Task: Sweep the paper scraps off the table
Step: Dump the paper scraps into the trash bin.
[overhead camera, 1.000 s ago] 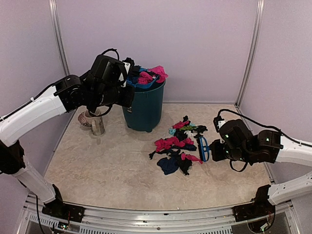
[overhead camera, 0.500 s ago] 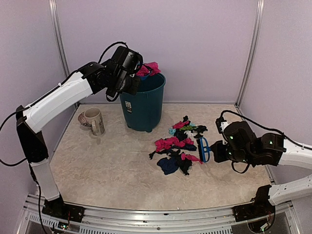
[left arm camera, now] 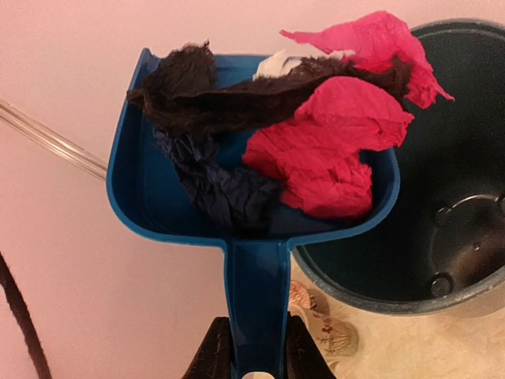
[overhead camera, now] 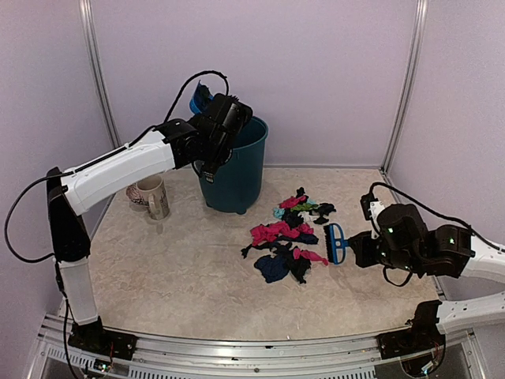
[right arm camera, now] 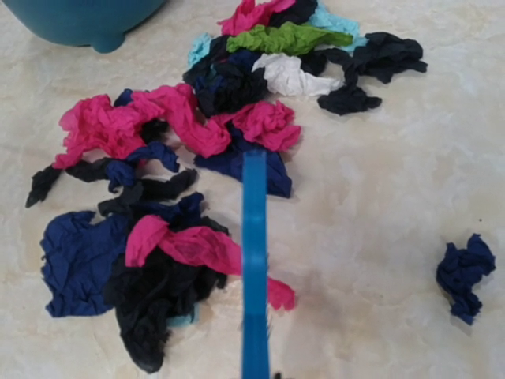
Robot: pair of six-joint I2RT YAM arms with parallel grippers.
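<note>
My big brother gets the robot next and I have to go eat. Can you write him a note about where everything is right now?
Left claw: shut on the dustpan handle, pan raised beside the bin rim.
Right claw: shut on the brush, which is next to the pile.
Done: one load of pink, black and dark blue bits sits in the pan, not yet tipped.
Left: most scraps lie in a pile on the table; one dark blue bit lies apart. Tip the pan into the bin, then sweep up the rest.
</note>
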